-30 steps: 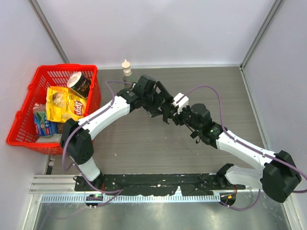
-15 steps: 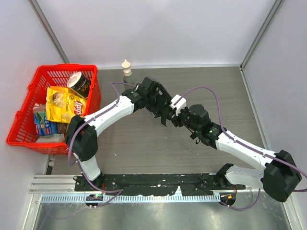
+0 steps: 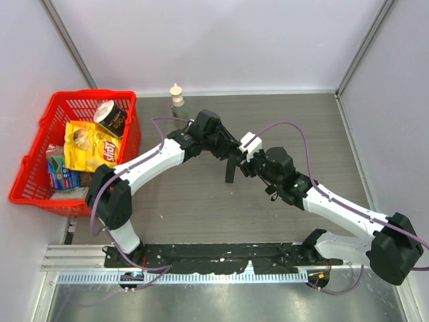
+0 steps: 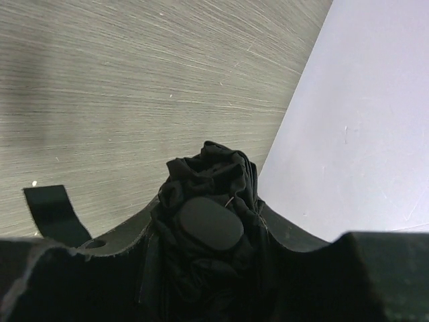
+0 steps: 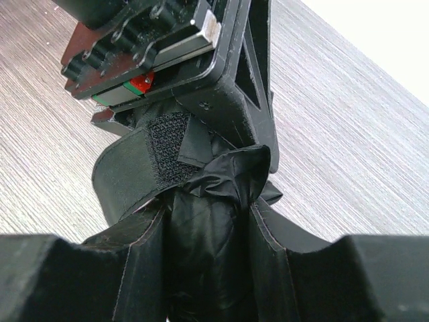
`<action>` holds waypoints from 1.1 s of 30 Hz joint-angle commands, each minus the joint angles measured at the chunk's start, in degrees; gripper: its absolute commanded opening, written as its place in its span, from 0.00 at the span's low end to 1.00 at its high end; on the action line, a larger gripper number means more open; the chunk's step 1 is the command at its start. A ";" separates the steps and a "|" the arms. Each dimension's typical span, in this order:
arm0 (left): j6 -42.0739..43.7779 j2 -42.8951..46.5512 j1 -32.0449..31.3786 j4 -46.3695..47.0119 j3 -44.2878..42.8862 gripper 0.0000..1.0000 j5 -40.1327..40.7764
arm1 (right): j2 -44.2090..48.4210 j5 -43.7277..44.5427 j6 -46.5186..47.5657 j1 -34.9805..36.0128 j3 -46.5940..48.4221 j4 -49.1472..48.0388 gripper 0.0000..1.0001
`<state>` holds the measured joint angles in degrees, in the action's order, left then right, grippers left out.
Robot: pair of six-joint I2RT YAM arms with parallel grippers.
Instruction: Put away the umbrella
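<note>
Red basket (image 3: 32, 168) sits left of the umbrella (image 3: 232, 161), perhaps a bottle (image 3: 176, 95) behind

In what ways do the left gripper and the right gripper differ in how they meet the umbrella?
The left gripper reaches in from the far left; the right gripper comes from the near right. The left gripper clamps the umbrella around its rounded end cap; the right gripper clamps folded fabric beside the Velcro strap. Both are shut on the same umbrella, facing each other.
</note>
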<state>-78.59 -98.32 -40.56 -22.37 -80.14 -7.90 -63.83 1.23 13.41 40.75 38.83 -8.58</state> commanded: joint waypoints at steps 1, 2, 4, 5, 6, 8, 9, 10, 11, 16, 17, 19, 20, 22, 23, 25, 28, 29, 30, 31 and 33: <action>3.96 4.45 0.04 4.26 1.12 0.00 3.15 | 3.98 0.61 -0.05 0.29 0.20 -7.15 0.01; 3.97 4.80 0.04 5.14 1.73 0.00 3.16 | 4.07 0.87 -0.31 0.29 0.02 -7.24 0.01; 4.41 5.77 -0.05 8.11 3.05 0.00 2.89 | 3.89 1.14 -0.66 0.38 0.11 -6.80 0.01; 4.84 6.12 0.04 9.00 3.93 0.00 2.72 | 3.89 1.31 -1.27 0.38 0.11 -6.63 0.01; 5.46 6.56 0.04 9.71 4.37 0.00 2.80 | 3.89 2.10 -1.45 0.38 -0.07 -6.54 0.01; 6.77 7.96 0.04 12.51 5.95 0.00 2.63 | 4.16 3.94 -3.29 0.38 -0.33 -6.28 0.12; 7.21 8.67 0.04 14.27 7.09 0.00 2.80 | 4.07 3.95 -3.74 0.38 -0.33 -5.75 0.17; 7.83 9.46 0.04 15.85 8.15 0.00 2.89 | 4.07 3.78 -4.70 0.38 -0.25 -4.88 0.23; 8.88 10.25 0.12 18.30 9.20 0.00 2.98 | 3.89 4.04 -5.40 0.38 -0.24 -4.35 0.28; 16.43 14.29 0.12 21.57 10.79 0.00 6.05 | 4.16 9.12 -13.65 0.38 0.28 2.40 0.60; 18.01 15.34 0.13 21.67 11.05 0.00 7.36 | 4.42 10.44 -16.20 0.38 0.98 3.64 0.62; 20.66 17.37 0.39 23.50 12.11 0.00 9.92 | 4.86 11.50 -19.03 0.38 1.42 7.34 0.69; 21.10 18.68 1.09 24.47 12.63 0.00 10.01 | 5.21 11.86 -20.51 0.38 1.51 10.57 0.71; 21.28 20.27 2.49 27.01 13.51 0.00 9.49 | 6.34 15.18 -23.07 0.38 1.69 14.71 0.72; 21.37 20.89 3.46 28.59 14.04 0.00 8.44 | 6.70 15.72 -25.51 0.38 1.60 16.12 0.74; 20.58 22.03 5.39 32.72 15.18 0.00 5.73 | 8.55 16.87 -29.64 0.38 1.86 18.14 0.78; 18.30 23.79 8.46 38.35 17.55 0.00 1.41 | 11.35 19.58 -36.41 -0.23 4.75 22.10 0.82; 17.77 24.58 9.17 39.93 18.17 0.00 0.44 | 12.41 20.12 -37.57 -1.19 5.63 24.29 0.84; 17.16 25.28 10.14 41.34 18.78 0.00 -1.05 | 13.03 19.86 -39.49 -1.90 6.95 24.92 0.86; 16.54 25.90 11.45 42.49 19.31 0.00 -2.63 | 13.73 18.29 -40.30 -3.38 7.40 26.14 0.87; 14.44 27.04 13.04 48.70 20.72 0.00 -6.40 | 13.83 14.87 -42.75 -7.76 10.02 28.17 0.90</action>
<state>-60.38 -75.22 -30.00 9.74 -60.66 -6.11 -52.31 16.88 -20.60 38.57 42.35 15.00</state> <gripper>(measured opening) 0.422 0.887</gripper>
